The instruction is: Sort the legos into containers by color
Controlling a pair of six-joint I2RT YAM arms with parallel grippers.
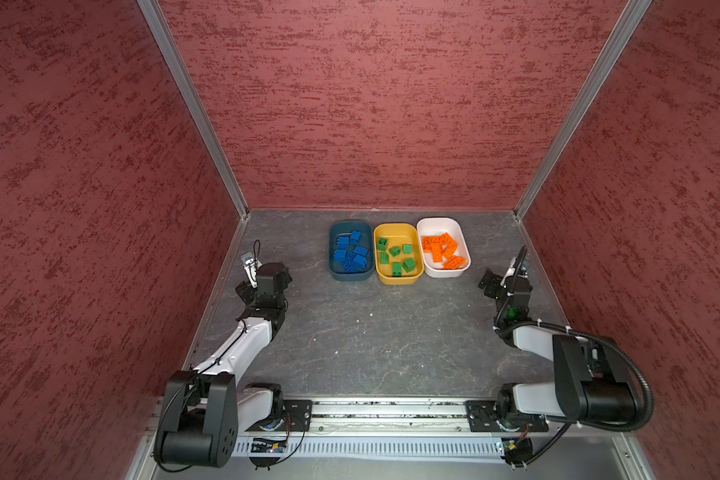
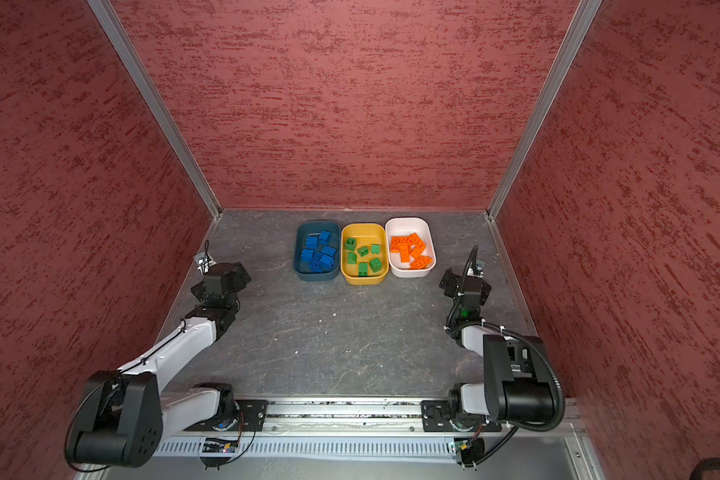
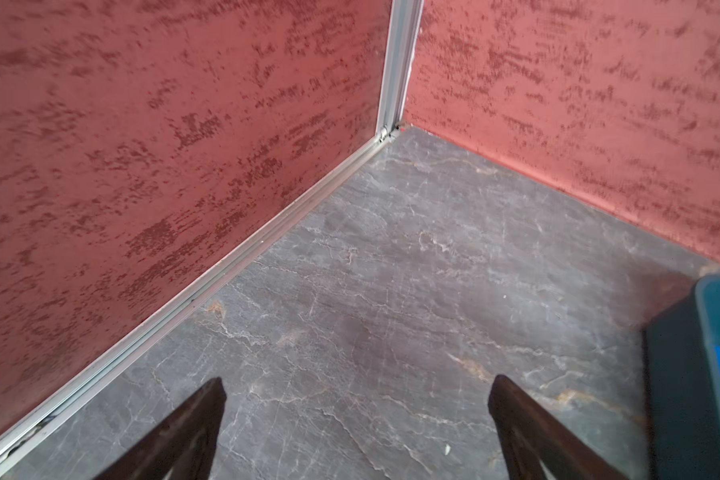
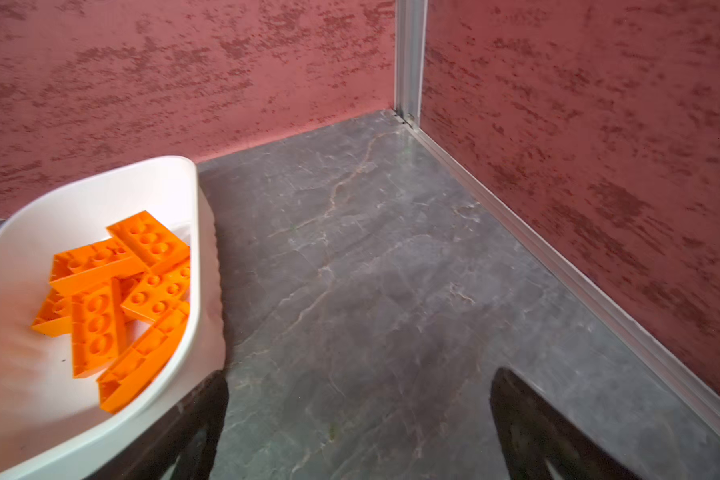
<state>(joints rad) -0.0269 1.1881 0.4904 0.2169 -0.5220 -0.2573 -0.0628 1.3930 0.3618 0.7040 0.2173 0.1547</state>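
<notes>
**Both arms drawn aside, bricks sorted in three tubs**

The left arm is bent at the elbow beside the left wall, and its forearm reaches forward over the bench [image 1: 371,332]. The left pincer [image 3: 358,380] faces the back left corner, its jaws wide apart with only bare bench between them. The right arm is folded in the same way beside the right wall. The right pincer [image 4: 362,374] faces the back right corner, also spread and holding nothing.

Three tubs stand close side by side near the back wall, each with its long axis running from front to back. The teal tub [image 1: 350,277] holds the blue legos [image 1: 352,253], the yellow tub [image 1: 398,280] holds the green legos [image 1: 395,251], and the white tub [image 1: 441,222] holds the orange legos [image 1: 441,249]. The long orange bricks lie crossed over one another, pointing in different directions.
</notes>
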